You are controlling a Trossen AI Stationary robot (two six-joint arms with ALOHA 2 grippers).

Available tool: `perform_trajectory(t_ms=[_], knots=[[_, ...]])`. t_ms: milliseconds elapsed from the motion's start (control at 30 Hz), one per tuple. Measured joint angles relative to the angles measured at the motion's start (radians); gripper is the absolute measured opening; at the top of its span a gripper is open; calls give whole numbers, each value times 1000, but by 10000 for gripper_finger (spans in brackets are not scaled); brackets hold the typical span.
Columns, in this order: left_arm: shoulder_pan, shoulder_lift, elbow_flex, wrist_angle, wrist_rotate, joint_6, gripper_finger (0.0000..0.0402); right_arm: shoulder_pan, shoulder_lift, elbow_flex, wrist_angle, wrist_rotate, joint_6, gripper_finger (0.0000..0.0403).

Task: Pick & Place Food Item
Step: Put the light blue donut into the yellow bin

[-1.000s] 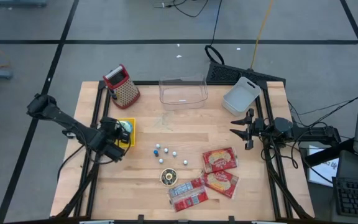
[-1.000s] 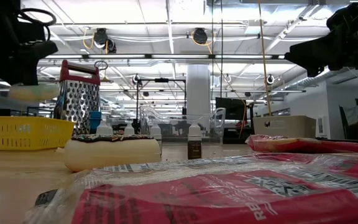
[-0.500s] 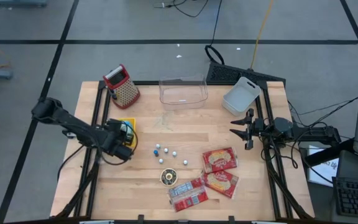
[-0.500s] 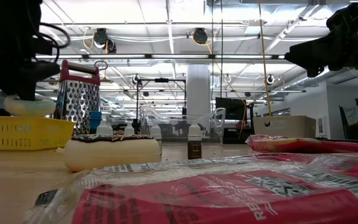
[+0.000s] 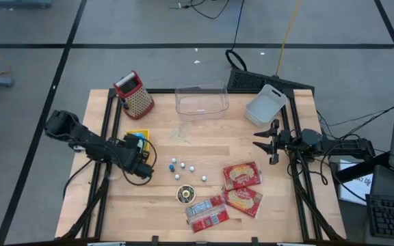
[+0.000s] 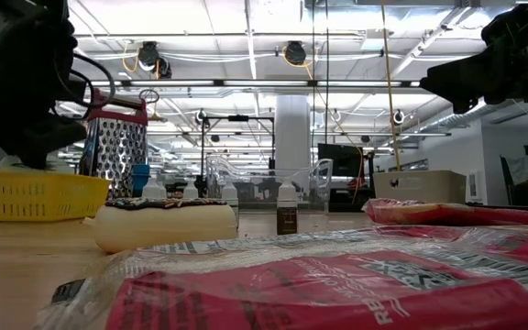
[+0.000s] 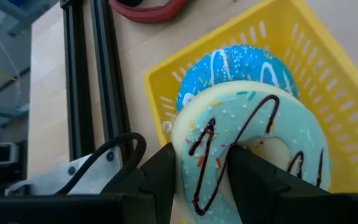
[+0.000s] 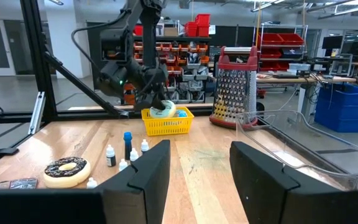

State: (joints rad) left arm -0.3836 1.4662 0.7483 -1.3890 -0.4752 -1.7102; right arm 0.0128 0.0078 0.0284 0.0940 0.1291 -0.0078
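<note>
A mint-green donut (image 7: pixel 253 140) with chocolate drizzle sits between the fingers of my left gripper (image 7: pixel 204 171), which is shut on it over the yellow basket (image 7: pixel 331 71) at the table's left. A blue donut (image 7: pixel 232 62) lies in the basket, partly under the mint one. In the low view only the mint donut's top (image 6: pixel 7 163) shows above the basket's rim (image 6: pixel 35 194). From above, my left gripper (image 5: pixel 141 154) covers the basket's (image 5: pixel 142 134) near side. My right gripper (image 5: pixel 265 141) waits open at the table's right edge. My left gripper pinches the mint donut's ring (image 7: pixel 202 152) between its two fingers. One finger (image 7: pixel 160 171) lies on the outer edge and the other (image 7: pixel 247 168) at the hole. The fingers slant down from the near left. The donut is tilted over the blue donut, inside the basket's walls.
A grater (image 5: pixel 135 94), a clear container (image 5: pixel 201 101) and a white bin (image 5: pixel 265 104) stand along the far edge. Small bottles (image 5: pixel 182 167), a chocolate donut (image 5: pixel 185 195) and red packets (image 5: pixel 241 175) lie mid-table and toward the near right.
My left gripper has gone down with the mint donut, rolling somewhat. The donut has sunk from above the basket's rim to about rim level.
</note>
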Motion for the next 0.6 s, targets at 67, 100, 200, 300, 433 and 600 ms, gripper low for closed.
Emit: perform_trajectory(t_ms=[67, 100, 200, 300, 433, 600], knots=[[0, 18, 0, 5, 4, 6, 136, 0, 0, 0, 0, 0, 0, 155], [0, 28, 1, 4, 4, 7, 136, 0, 0, 0, 0, 0, 0, 155], [0, 52, 1, 5, 4, 7, 136, 0, 0, 0, 0, 0, 0, 155], [0, 67, 1, 6, 5, 8, 136, 0, 0, 0, 0, 0, 0, 155], [0, 68, 2, 16, 10, 26, 137, 0, 0, 0, 0, 0, 0, 155], [0, 68, 2, 49, 23, 65, 164, 0, 0, 0, 0, 0, 0, 155]])
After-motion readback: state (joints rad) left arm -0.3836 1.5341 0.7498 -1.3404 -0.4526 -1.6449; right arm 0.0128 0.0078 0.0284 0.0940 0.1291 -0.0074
